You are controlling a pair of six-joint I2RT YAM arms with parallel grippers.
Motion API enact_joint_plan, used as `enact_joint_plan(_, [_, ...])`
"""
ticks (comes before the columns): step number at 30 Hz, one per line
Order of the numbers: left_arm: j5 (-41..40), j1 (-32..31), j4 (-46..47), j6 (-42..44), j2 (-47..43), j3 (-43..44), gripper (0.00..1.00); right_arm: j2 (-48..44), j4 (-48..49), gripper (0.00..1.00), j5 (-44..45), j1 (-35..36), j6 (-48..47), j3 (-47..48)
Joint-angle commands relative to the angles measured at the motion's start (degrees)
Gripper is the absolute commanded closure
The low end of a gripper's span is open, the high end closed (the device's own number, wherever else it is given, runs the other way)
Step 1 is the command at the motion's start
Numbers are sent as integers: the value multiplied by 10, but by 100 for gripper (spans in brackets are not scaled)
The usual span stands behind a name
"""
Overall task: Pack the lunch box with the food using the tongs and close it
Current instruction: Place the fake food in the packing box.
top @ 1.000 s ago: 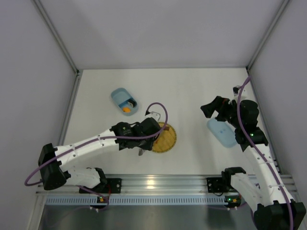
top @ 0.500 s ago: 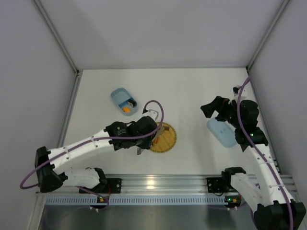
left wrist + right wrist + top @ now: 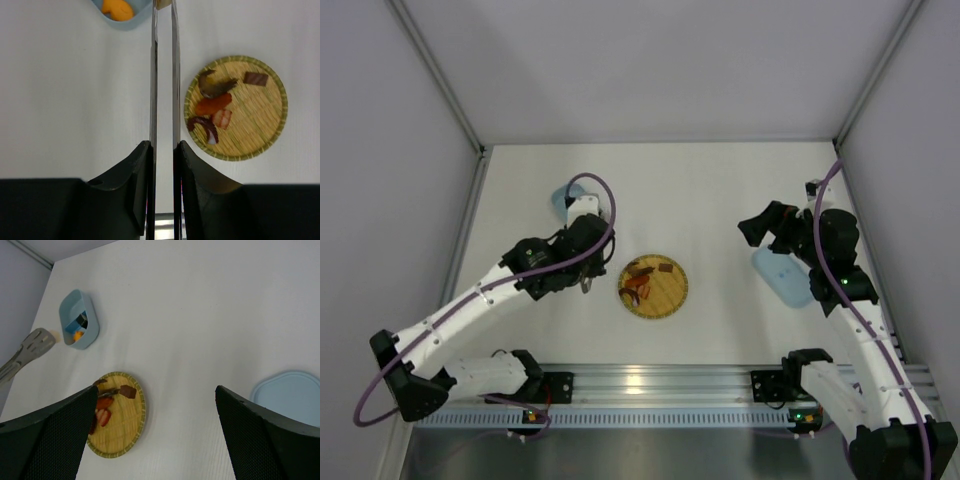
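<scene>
While the left gripper point(image 3: 163, 146) squeezes the tongs point(image 3: 153, 75), tips at the lunch box point(image 3: 94, 327) at 12 o'clock, easing them apart over it seems next; the right gripper point(image 3: 156, 389) gapes empty

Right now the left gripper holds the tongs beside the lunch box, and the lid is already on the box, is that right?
No. The left gripper does hold the tongs beside the lunch box, but the lid is off: the right wrist view shows it lying on the table, apart from the open box.
</scene>
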Motion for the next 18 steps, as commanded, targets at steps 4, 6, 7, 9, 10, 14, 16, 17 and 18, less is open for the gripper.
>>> enact_joint_plan(4, [43,149,68,59,-11,-24,71,-5,24,1,-8,-9,-5,2])
enact_joint_plan(6, [51,183,83,72,-5,-36,71,-4,23,0,-9,-9,-5,2])
enact_joint_plan(7, [59,194,90,77,-3,-40,71,-4,23,1,-9,-9,-5,2])
enact_joint_plan(9, [88,224,109,84,9,-49,71,-3,23,0,-10,-10,-5,3])
enact_joint_plan(10, [96,230,113,90,11,-52,71,-3,23,0,-10,-9,-5,5])
enact_joint_plan(14, [112,246,136,103,20,-67,71,-3,21,1,-9,-10,-7,5])
enact_joint_plan(16, [121,249,144,111,23,-71,71,-3,21,0,-9,-9,-6,4])
enact_joint_plan(17, [124,248,150,112,22,-74,70,-2,21,1,-9,-10,-6,5])
enact_joint_plan(18, [129,250,156,112,24,-76,70,-2,21,0,-10,-9,-7,4])
